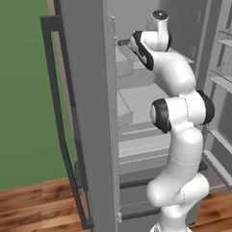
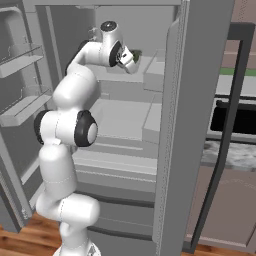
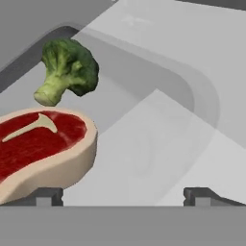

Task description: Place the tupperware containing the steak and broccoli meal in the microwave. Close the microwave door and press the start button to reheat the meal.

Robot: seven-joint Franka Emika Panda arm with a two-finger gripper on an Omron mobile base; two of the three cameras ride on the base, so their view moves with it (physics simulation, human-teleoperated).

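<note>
The tupperware (image 3: 194, 96) lies just ahead of my hand in the hand view, its pale see-through walls rounded at the corner. Inside it sit a bright green broccoli floret (image 3: 67, 72) and a red, tan-edged steak (image 3: 43, 144). My gripper (image 3: 123, 197) is open, its two fingertips wide apart at the container's near side, the steak just above the left one. In the base views the gripper (image 1: 125, 42) (image 2: 132, 59) reaches onto an upper fridge shelf, with a bit of green (image 2: 136, 52) at its tip. An appliance with a black window (image 2: 235, 120) shows past the fridge door; I cannot tell whether it is the microwave.
The fridge stands open with my arm inside. One grey door (image 1: 89, 114) (image 2: 195, 125) with a dark bar handle stands close beside the arm. The other door (image 1: 224, 83) (image 2: 20, 60) carries shelves. Drawers (image 2: 120, 155) lie below the hand. A marble counter (image 2: 230, 152) lies to the right.
</note>
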